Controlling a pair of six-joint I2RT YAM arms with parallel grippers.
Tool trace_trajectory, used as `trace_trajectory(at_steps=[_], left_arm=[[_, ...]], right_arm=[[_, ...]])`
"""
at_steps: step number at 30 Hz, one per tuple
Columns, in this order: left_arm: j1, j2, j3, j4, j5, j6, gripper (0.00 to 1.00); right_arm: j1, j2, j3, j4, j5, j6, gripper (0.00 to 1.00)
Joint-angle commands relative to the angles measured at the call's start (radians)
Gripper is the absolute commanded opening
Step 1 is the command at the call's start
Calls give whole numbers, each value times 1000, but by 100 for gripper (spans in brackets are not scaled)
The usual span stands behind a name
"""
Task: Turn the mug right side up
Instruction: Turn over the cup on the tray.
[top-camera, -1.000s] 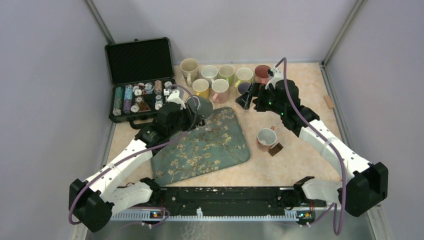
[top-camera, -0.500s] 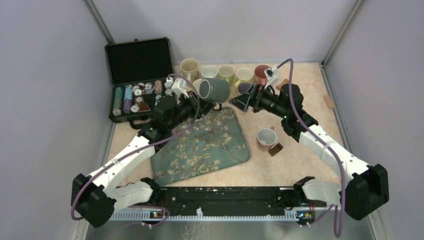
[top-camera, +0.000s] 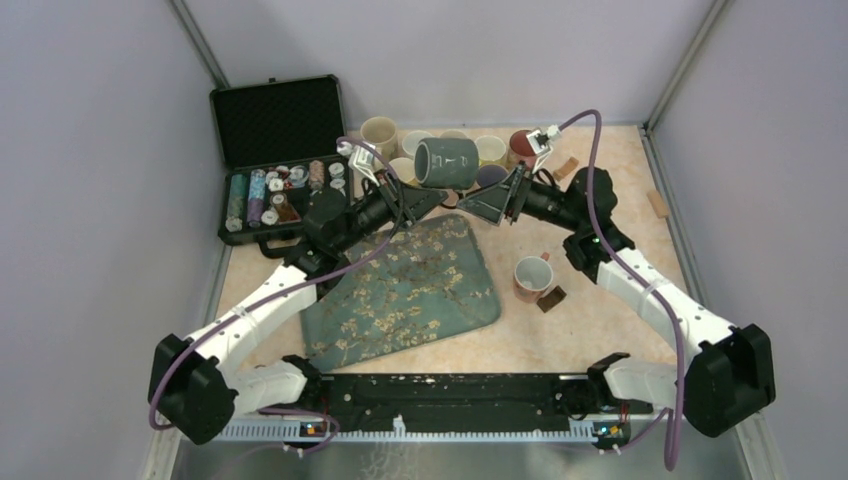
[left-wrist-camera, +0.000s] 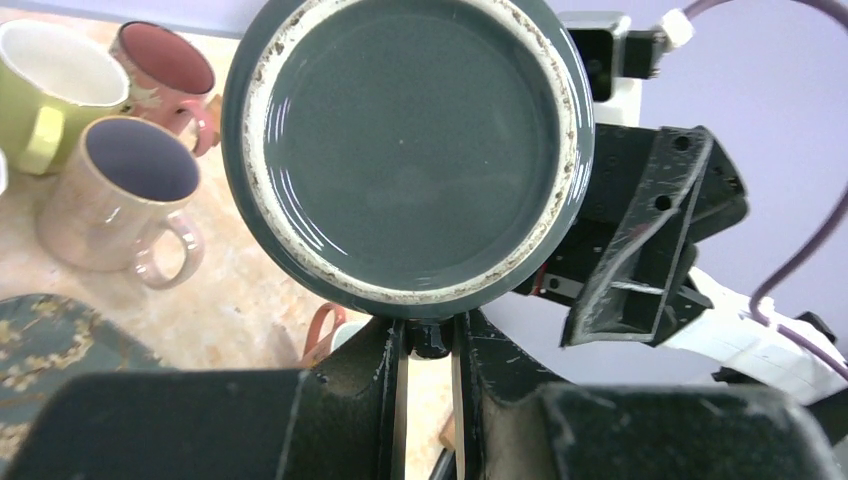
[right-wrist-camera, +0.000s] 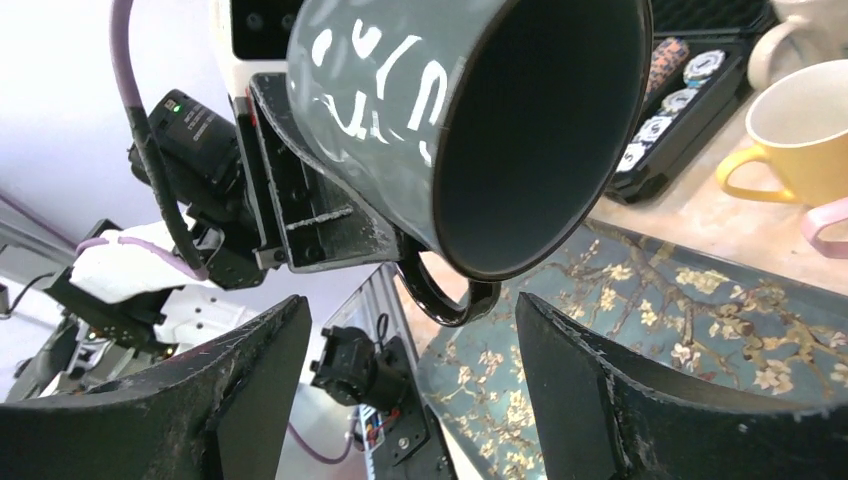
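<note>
A dark grey mug (top-camera: 447, 163) with white lettering hangs in the air on its side above the far edge of the floral mat (top-camera: 400, 290). My left gripper (top-camera: 423, 197) is shut on the mug's handle (right-wrist-camera: 445, 295). The left wrist view shows the mug's flat base (left-wrist-camera: 410, 150) just above the shut fingers (left-wrist-camera: 375, 375). Its open mouth (right-wrist-camera: 535, 130) faces my right gripper (right-wrist-camera: 410, 350), which is open just right of the mug (top-camera: 492, 203). The handle hangs just above the gap between the right jaws, touching neither.
Several upright mugs (top-camera: 378, 133) stand in rows at the back, and a pink mug (top-camera: 532, 277) sits right of the mat. An open black case (top-camera: 280, 160) of poker chips lies at the back left. Small wooden blocks (top-camera: 657, 204) lie near the right wall.
My left arm has lifted the grey mug off the table, up and to the right, tipping it onto its side. The right gripper has turned toward the mug's mouth and its jaws have narrowed a little.
</note>
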Motion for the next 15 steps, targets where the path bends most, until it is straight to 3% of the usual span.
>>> trace_trajectory(at_steps=[1, 15], left_arm=[[6, 2, 72, 254, 68, -45, 0], [7, 79, 72, 391, 128, -104, 0]], right_arm=[[-13, 30, 9, 92, -71, 35, 73], [-14, 98, -3, 312, -151, 221, 49]])
